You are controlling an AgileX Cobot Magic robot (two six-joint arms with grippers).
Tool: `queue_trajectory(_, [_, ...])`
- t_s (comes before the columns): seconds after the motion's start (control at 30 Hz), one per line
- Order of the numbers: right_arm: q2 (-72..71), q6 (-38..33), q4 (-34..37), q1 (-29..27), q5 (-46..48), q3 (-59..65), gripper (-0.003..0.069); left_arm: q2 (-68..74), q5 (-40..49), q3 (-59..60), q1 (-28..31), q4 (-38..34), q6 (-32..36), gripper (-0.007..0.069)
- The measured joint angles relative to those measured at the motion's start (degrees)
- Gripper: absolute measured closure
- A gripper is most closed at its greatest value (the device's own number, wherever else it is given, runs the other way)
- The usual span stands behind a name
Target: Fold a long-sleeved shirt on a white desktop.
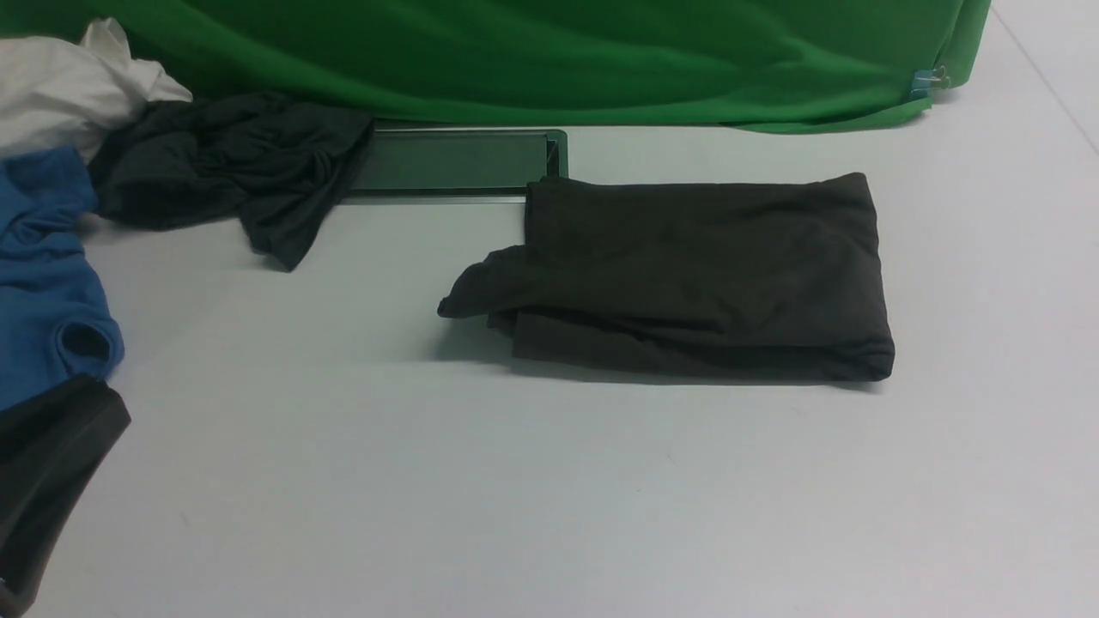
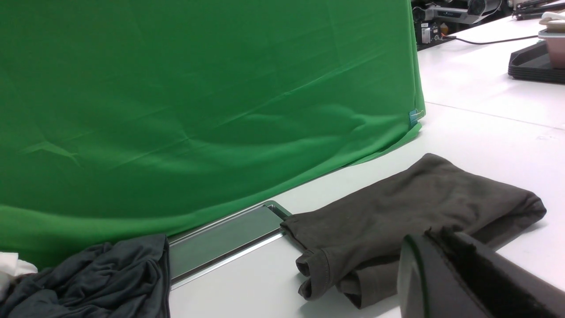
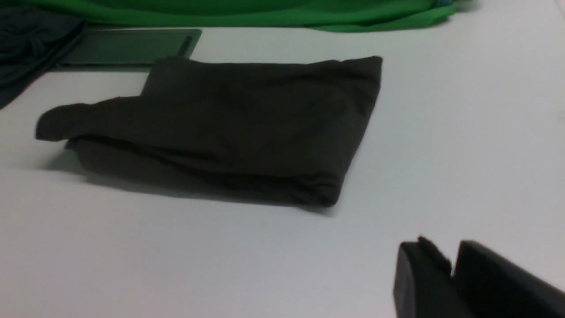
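Observation:
The long-sleeved shirt (image 1: 704, 275) lies folded into a thick dark brownish rectangle on the white desktop (image 1: 515, 498), right of centre. A sleeve cuff (image 1: 468, 296) pokes out at its left end. Only my left gripper shows in the front view. In the left wrist view my left gripper (image 2: 435, 234) is shut and empty, hovering well away from the shirt (image 2: 397, 207). In the right wrist view my right gripper (image 3: 452, 256) is off the shirt (image 3: 247, 119), over bare desktop, its tips a narrow gap apart with nothing between them.
At the left lie a slate-grey garment (image 1: 232, 163), a blue shirt (image 1: 43, 266) and a white cloth (image 1: 60, 86). A green backdrop (image 1: 558, 51) hangs behind. A metal recess (image 1: 446, 160) sits just behind the shirt's left end.

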Motion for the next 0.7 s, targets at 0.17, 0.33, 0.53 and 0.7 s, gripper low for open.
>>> queue_trajectory(0.17, [-5.7,-2.2,-0.7,-0.8,-8.6,6.8,0.0636,0.0,0.0,0.0,0.0,0.5,0.0,0.0608])
queue_trajectory(0.33, [-16.0,-3.1,-0.9,-3.3,-18.3,21.1,0.0641,0.0,0.2,0.0,0.0,1.1,0.0,0.0608])
queue_trajectory(0.53, [-22.7,-2.1,-0.9,-3.7,-21.2,30.5,0.0625,0.0,0.2,0.0,0.0,1.1,0.0,0.0608])
queue_trajectory(0.7, [-23.1,-1.1,-0.9,-3.7,-22.9,30.8,0.0609,0.0,0.2,0.0,0.0,1.1,0.1,0.0608])
